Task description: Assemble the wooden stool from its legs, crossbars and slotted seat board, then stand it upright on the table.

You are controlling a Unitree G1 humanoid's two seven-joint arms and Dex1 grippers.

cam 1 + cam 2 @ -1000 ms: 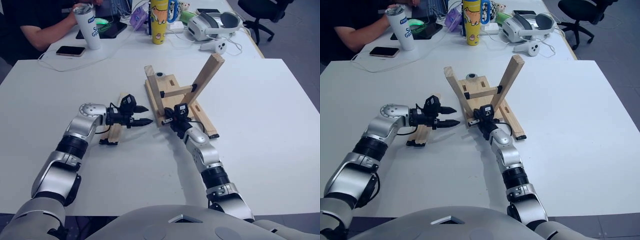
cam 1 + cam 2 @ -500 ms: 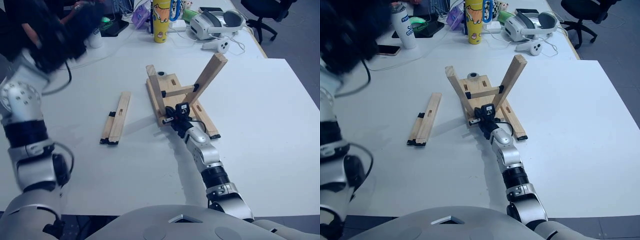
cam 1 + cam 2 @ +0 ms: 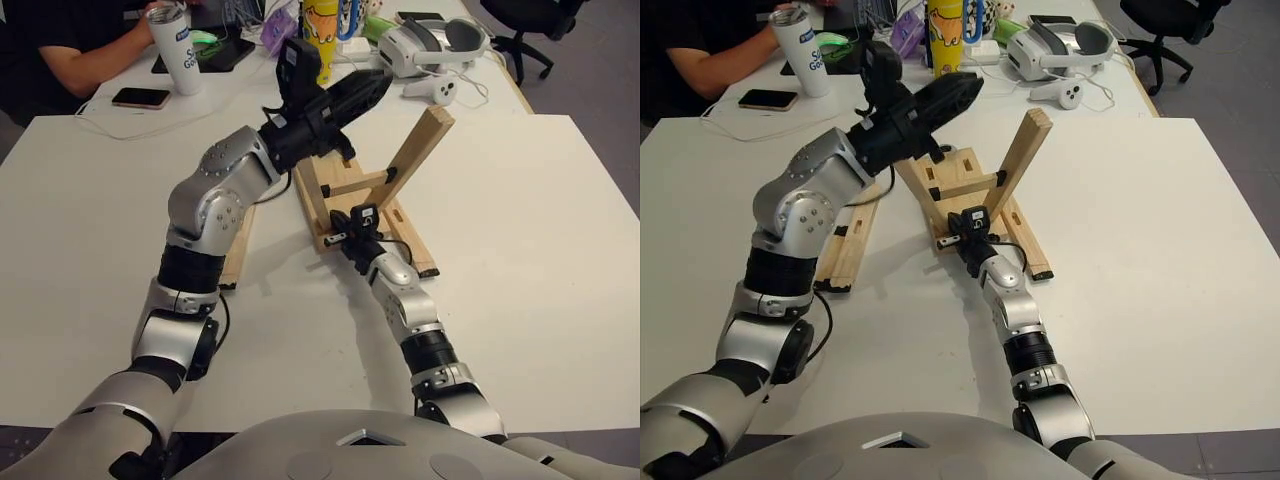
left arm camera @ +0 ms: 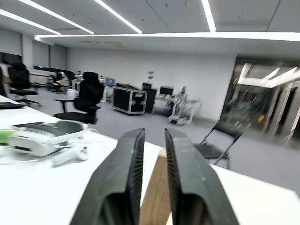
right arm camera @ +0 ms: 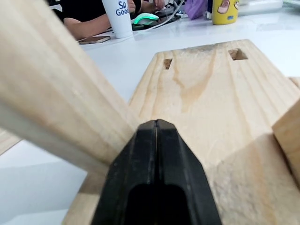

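Wooden stool (image 3: 365,190) lies part-built on the white worktop (image 3: 520,220). Right hand (image 3: 332,240) rests clenched at the seat board (image 5: 211,84) edge. Left hand (image 3: 374,86) hovers above, fingers (image 4: 124,173) barely parted, empty.

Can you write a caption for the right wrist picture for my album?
The black two-finger right gripper, shut, points at the pale wooden slotted seat board, a pale wooden leg slanting beside it.

Seat board (image 3: 410,245): pale wood with rectangular slots, lying flat at table centre; left leg (image 3: 312,200) and right leg (image 3: 418,148): seated in the board, rising tilted apart in a V; crossbar (image 3: 357,183): joins both legs through black fittings; loose pair of wooden bars (image 3: 845,250): flat, left of the board, apart from it.
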